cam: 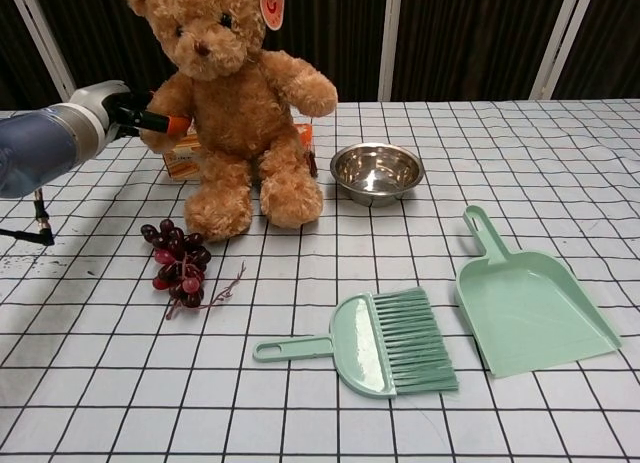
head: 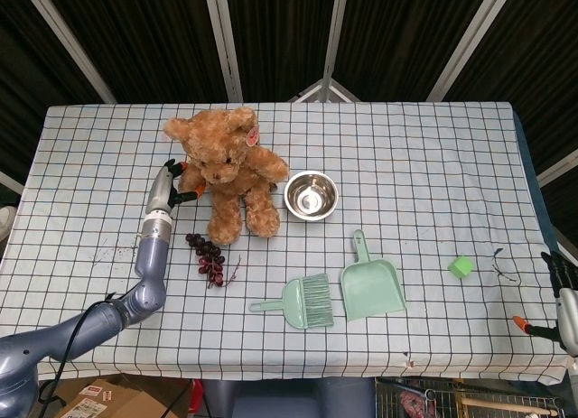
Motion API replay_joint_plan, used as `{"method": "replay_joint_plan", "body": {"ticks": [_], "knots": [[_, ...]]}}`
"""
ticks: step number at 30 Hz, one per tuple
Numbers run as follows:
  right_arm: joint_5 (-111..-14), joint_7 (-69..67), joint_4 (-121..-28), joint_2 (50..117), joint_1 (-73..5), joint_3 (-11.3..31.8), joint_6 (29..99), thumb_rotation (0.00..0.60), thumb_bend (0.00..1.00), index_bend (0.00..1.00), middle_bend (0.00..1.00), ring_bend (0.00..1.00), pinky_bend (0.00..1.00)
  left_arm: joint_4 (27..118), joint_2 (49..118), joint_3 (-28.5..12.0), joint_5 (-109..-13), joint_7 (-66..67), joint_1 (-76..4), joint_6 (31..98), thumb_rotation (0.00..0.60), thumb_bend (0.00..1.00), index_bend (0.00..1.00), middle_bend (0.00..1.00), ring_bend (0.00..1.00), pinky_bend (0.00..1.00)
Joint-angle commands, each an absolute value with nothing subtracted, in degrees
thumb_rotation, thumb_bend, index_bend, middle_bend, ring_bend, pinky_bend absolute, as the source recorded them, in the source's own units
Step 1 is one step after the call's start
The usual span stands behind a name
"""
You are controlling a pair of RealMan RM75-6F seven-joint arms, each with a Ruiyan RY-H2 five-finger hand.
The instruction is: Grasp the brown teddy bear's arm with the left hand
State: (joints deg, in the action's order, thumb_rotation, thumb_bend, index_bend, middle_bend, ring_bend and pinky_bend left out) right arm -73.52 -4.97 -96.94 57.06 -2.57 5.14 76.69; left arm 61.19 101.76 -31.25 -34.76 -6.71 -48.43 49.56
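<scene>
My right robot hand (head: 562,296) sits at the picture's edge in the head view, partly cut off, so I cannot tell how its fingers lie. The teddy bear (cam: 235,98) hides most of an orange box (cam: 182,155) behind it. The bear's ear top is cut off in the chest view.

Plush fuzzy bear (head: 229,170); glossy metal bowl (head: 311,195); matt plastic dustpan (head: 371,283).
</scene>
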Motion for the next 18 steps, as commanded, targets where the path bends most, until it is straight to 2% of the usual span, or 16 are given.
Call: {"method": "replay_joint_plan", "body": {"ticks": [1,4,8,18], "knots": [[-73.47,-5.05,-96.82,57.11,-2.68,5.11,76.40,0.600,0.13,0.00,0.00,0.00,0.00,60.80,102.12,-31.04,-36.29,-6.67,-48.39,51.01,0.600,0.49,0.49,0.43,0.00,0.00],[-73.50,-5.10,-96.78,57.11,-2.76,5.13,76.30,0.600,0.13,0.00,0.00,0.00,0.00,58.86,103.03,-30.37,-36.29,-5.89,-48.38,50.88,0.600,0.49,0.49,0.43,0.00,0.00],[-73.72,-4.97,-96.72,57.20,-2.69,5.07,76.54,0.600,0.13,0.00,0.00,0.00,0.00,58.68,102.94,-31.95,-35.36,-7.55,-48.49,48.80,0.600,0.49,0.49,0.43,0.00,0.00],[-73.35,-4.30,-96.76,57.41,-3.02,5.16,76.08,0.600,0.13,0.00,0.00,0.00,0.00,60.72,102.35,-31.37,-37.05,-6.03,-48.29,50.33,0.600,0.47,0.46,0.40,0.00,0.00]]}}
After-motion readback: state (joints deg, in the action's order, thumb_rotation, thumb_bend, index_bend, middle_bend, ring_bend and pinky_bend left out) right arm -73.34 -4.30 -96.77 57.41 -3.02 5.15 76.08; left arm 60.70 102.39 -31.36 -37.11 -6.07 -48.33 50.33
